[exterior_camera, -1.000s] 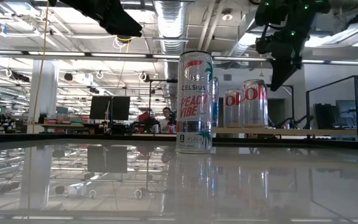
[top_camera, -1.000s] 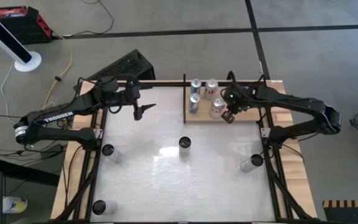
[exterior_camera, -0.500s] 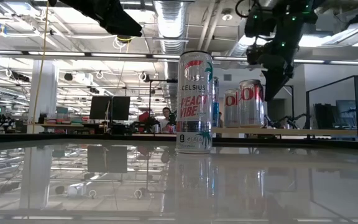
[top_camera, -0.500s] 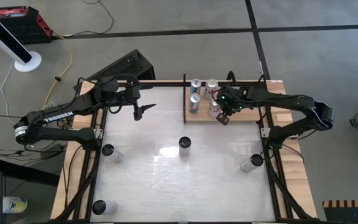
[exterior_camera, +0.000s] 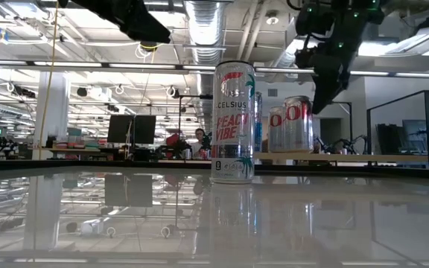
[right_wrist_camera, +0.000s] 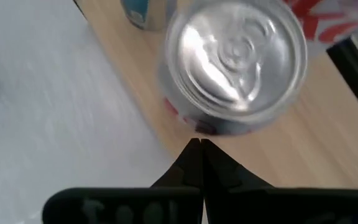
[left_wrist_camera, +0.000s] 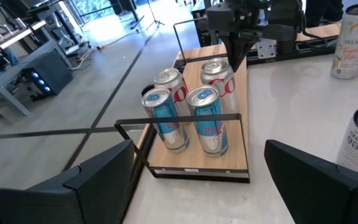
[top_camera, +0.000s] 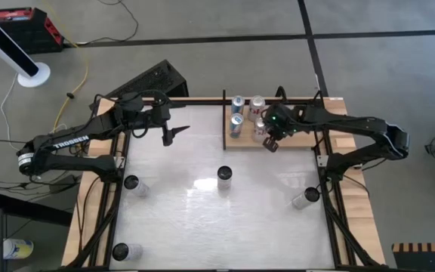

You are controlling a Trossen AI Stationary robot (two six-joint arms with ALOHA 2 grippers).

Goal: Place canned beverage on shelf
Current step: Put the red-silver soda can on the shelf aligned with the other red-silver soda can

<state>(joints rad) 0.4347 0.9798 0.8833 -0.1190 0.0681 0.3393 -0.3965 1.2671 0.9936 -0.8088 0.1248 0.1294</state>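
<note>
The glossy worktop (top_camera: 202, 227) fills the frame's middle. The shelf (top_camera: 297, 141) sits at its upper right edge, bearing four upright cans (left_wrist_camera: 194, 106). Loose cans stand at centre (top_camera: 224, 176), lower left (top_camera: 131, 183), bottom left (top_camera: 119, 251) and right (top_camera: 306, 198).

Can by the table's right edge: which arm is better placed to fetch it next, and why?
Right. The right gripper, shut over the shelf, is on the can's side; the left gripper hangs open across the table.
</note>
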